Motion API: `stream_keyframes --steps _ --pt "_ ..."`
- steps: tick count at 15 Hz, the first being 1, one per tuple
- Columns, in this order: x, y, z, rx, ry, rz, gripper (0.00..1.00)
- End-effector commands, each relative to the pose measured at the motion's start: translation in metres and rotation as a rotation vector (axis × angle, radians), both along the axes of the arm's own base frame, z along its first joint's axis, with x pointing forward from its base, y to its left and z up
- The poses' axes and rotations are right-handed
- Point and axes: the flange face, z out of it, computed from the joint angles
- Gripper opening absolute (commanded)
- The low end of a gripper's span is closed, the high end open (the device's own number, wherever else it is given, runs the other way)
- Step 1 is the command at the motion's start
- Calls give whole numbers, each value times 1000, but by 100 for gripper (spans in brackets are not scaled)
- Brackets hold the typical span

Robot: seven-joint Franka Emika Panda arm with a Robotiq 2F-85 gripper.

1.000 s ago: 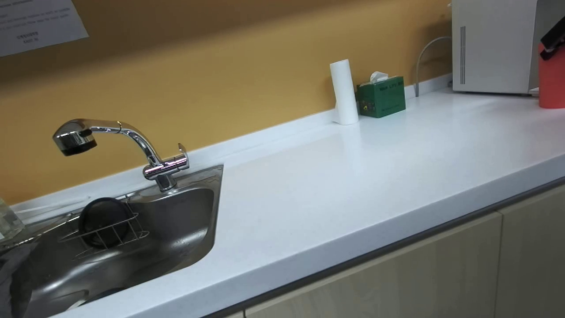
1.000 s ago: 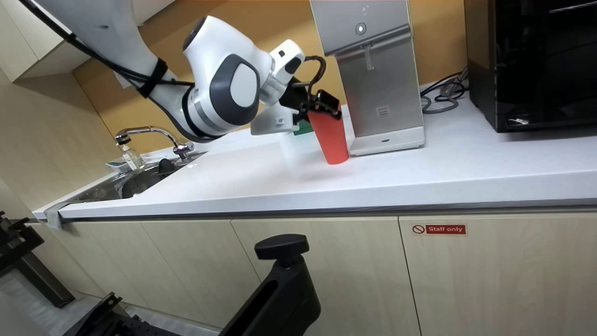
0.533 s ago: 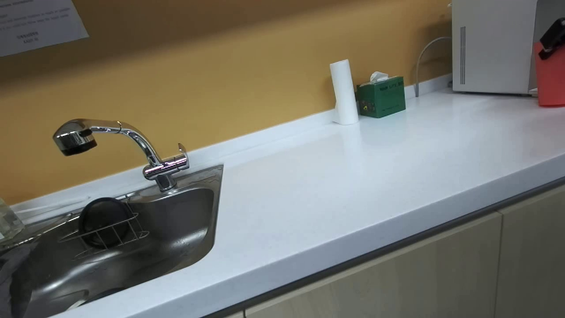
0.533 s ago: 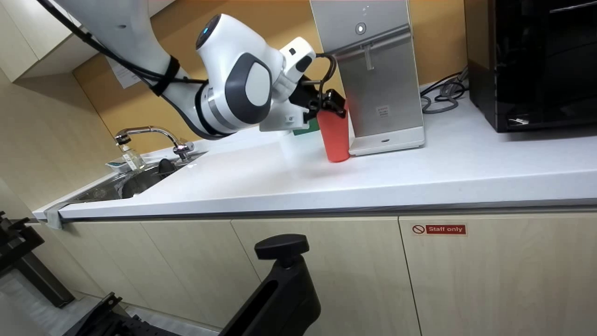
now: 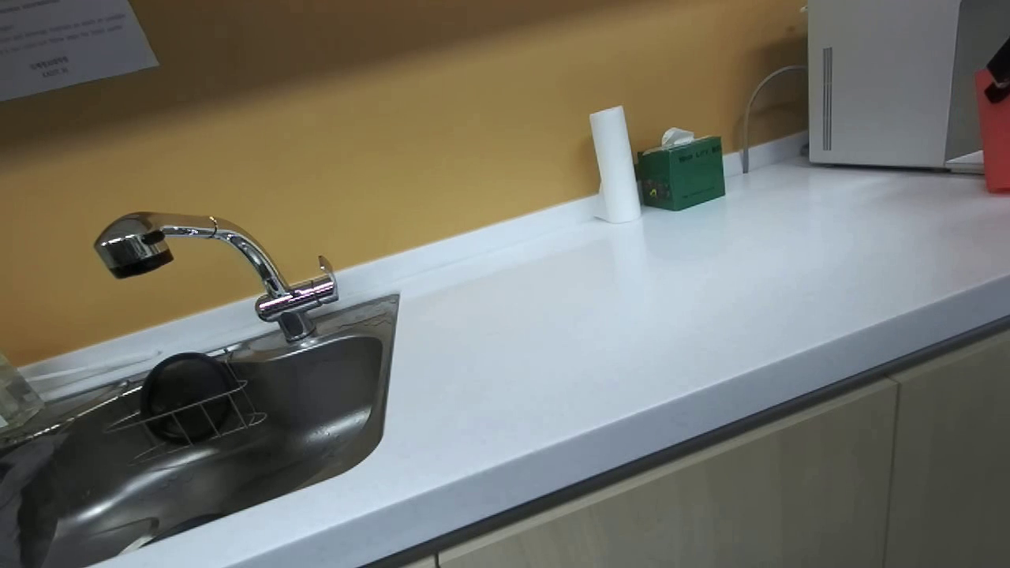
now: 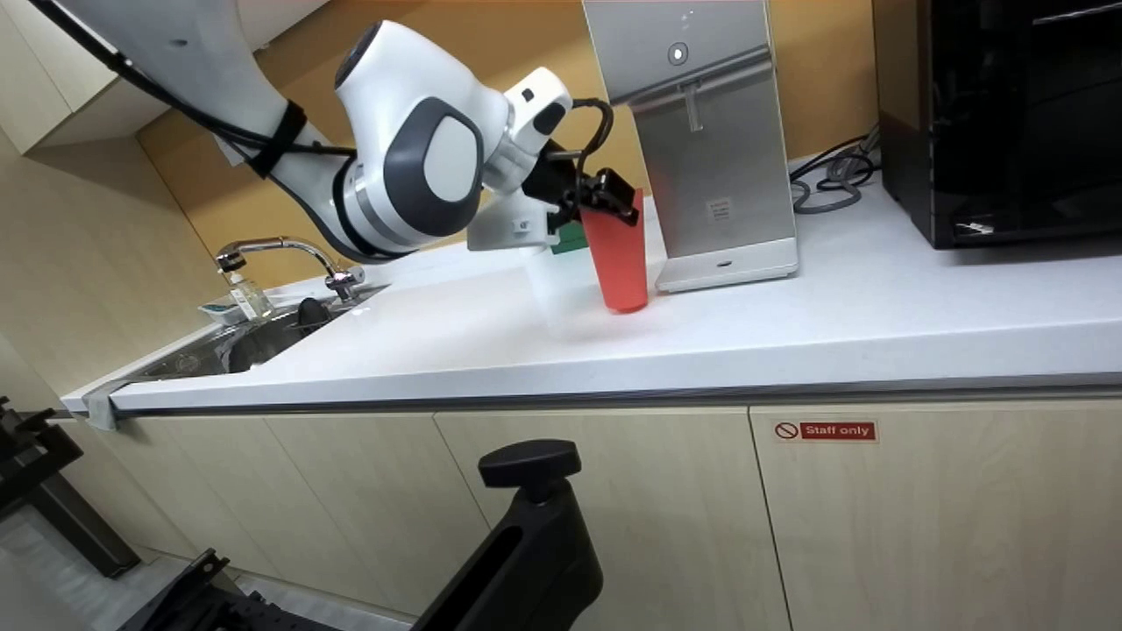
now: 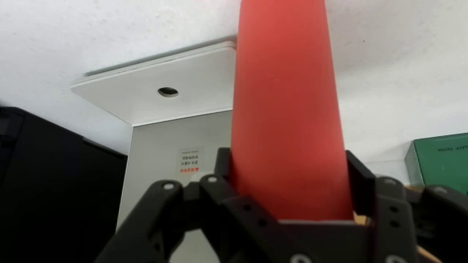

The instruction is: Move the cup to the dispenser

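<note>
Your jaws clamped on the red cup (image 6: 619,263) near its rim, holding it roughly upright just beside the base of the dispenser (image 6: 714,166), whether its bottom touches the white worktop (image 6: 491,324) you cannot tell, green tissue box (image 5: 685,175) and white roll (image 5: 617,166) between dispenser and sink (image 5: 323,383)

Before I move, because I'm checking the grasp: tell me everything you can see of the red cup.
The red cup is tall, plain and matte, perhaps plastic, narrowing from rim to base; no handle shows. It is held rim up, the gripper closed on opposite sides near the top; any lean is hard to judge in tilted views. It is beside the dispenser, with some of the counter showing between them. Whether its base touches the counter is unclear; the inside is hidden.
</note>
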Motion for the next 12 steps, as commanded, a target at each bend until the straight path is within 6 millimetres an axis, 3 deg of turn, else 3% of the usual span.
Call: stream_keyframes --steps 1,5,8,9,12 --pt "-33 12 27 -46 -7 -21 48" --pt "-47 6 60 -110 -45 -35 48" --pt "-47 -1 64 -120 -48 -42 48" --pt "-44 -2 62 -119 -45 -41 73" --pt "-44 -2 61 -120 -43 -39 73"
